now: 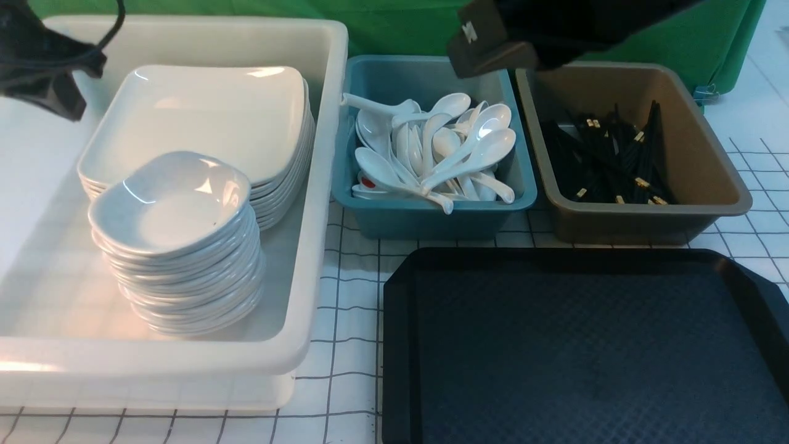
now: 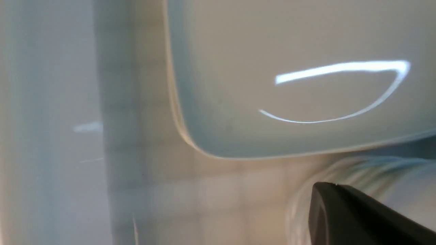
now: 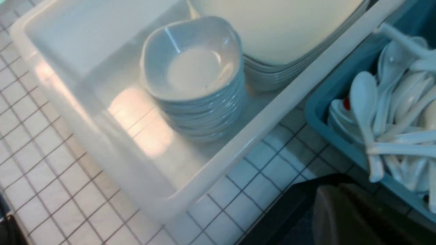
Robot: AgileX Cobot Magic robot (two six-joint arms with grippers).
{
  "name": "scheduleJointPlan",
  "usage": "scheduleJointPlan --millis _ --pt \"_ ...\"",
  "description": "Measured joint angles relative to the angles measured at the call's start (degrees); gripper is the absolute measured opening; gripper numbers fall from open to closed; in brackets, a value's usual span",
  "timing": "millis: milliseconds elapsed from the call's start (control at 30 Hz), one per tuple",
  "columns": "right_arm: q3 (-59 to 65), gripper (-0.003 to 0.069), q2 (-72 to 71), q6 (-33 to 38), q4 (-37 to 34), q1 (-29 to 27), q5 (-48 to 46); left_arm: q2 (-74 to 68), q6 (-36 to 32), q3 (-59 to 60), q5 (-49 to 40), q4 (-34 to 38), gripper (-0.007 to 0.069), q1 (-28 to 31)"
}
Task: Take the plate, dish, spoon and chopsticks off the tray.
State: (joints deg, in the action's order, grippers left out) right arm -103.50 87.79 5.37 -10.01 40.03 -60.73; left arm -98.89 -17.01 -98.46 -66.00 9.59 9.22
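The black tray [image 1: 555, 345] lies bare at the front right; its corner [image 3: 289, 204] shows in the right wrist view. A large white plate [image 1: 203, 117] tops a stack in the white bin, close under the left wrist camera as the plate [image 2: 289, 85]. A small dish [image 1: 172, 200] tops the stack in front of it, seen too as the dish [image 3: 194, 64]. White spoons [image 1: 456, 148] fill the teal bin. Black chopsticks [image 1: 610, 160] lie in the brown bin. My left gripper [image 1: 61, 102] hangs shut and empty over the white bin's far left. My right gripper [image 1: 478, 52] hangs shut and empty above the teal bin.
The white bin [image 1: 320, 203] takes up the left side. The teal bin [image 1: 431, 219] and the brown bin [image 1: 709, 160] stand behind the tray. A white gridded cloth [image 1: 351, 277] covers the table, and a green backdrop [image 1: 400, 28] closes the far side.
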Motion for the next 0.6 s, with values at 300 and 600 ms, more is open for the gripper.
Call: scheduleJointPlan --millis 300,600 --pt "-1.55 0.0009 -7.23 -4.22 16.27 0.0 0.8 18.9 -1.03 1.42 -3.26 2.88 -0.0003 -12.11" --pt "13.24 0.0009 -33.65 -12.18 31.88 0.0 2.64 42.84 -0.01 24.62 7.65 8.28 -0.0003 -27.05"
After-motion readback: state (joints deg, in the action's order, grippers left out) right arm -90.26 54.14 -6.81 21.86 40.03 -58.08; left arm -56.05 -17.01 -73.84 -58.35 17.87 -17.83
